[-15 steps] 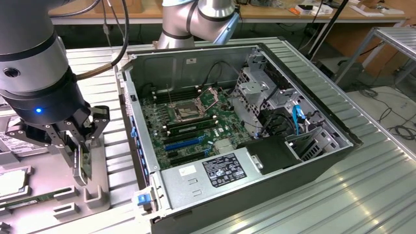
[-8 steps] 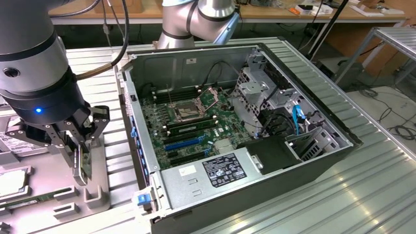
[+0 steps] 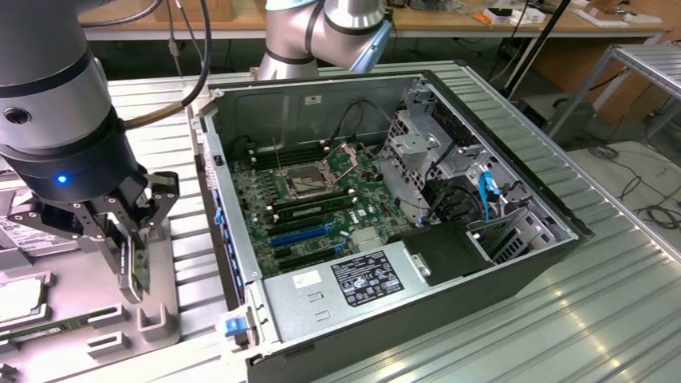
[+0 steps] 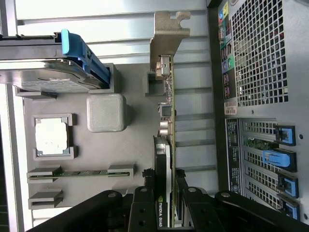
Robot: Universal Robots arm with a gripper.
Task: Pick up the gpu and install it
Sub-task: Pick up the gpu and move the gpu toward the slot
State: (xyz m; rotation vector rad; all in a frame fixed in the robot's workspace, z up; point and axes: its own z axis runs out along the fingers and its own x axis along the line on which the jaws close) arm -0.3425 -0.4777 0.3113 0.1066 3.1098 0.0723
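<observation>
wrist view: my gripper (image 4: 164, 175), partly closed, pinches the gpu (image 4: 162, 154) on edge in the air above the grey parts tray (image 4: 133, 150); its long axis runs out from my fingers (image 4: 145, 198) toward the tray's edge, bracket end (image 4: 168, 34) farthest.

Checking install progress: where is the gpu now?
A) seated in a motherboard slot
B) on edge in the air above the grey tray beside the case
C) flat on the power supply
B: the gpu hangs on edge in the air above the grey tray, the gripper closed on it, outside the case.
</observation>
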